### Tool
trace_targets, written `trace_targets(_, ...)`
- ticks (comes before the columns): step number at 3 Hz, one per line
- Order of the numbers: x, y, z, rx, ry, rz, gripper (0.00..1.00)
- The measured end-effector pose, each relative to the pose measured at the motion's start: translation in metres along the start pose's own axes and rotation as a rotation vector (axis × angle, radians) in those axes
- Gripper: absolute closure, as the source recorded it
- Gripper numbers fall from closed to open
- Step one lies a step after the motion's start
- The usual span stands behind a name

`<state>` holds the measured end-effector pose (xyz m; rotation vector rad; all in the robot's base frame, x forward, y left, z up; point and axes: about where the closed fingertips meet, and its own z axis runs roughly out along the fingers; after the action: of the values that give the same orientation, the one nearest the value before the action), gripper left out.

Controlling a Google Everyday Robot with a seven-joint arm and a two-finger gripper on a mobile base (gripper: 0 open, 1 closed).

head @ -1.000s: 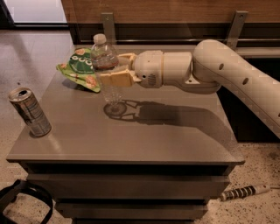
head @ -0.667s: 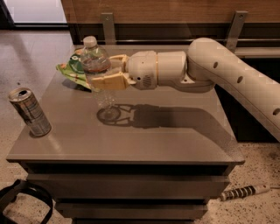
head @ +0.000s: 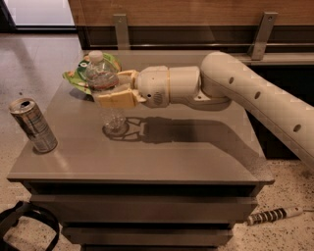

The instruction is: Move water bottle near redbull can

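Beige end effector [head: 112, 89] | clamped on water bottle [head: 100, 73] | above table [head: 196, 147] | redbull can [head: 33, 125] well apart

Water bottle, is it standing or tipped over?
Upright, leaning slightly: the water bottle is cap-up. The gripper above the table clamps its middle.

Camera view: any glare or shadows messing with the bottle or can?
Camera view: soft arm shadow on the table right of the water bottle, held by the gripper, jaws shut, over the table's left half; the bottle's clear lower body is faint against the grey top; redbull can at the front-left edge reads cleanly; blown-out bright patch top left.
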<state>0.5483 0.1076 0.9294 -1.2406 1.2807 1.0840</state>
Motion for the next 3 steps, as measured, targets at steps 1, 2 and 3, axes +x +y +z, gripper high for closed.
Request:
trace_targets(1,0.015,0.009,0.015,-0.012,-0.005,0.021,1.0)
trace_targets(2,0.021,0.021,0.033,-0.037,-0.005,0.016,1.0)
trace_targets(3,0.018,0.032,0.052,-0.065,0.013,-0.018,1.0)
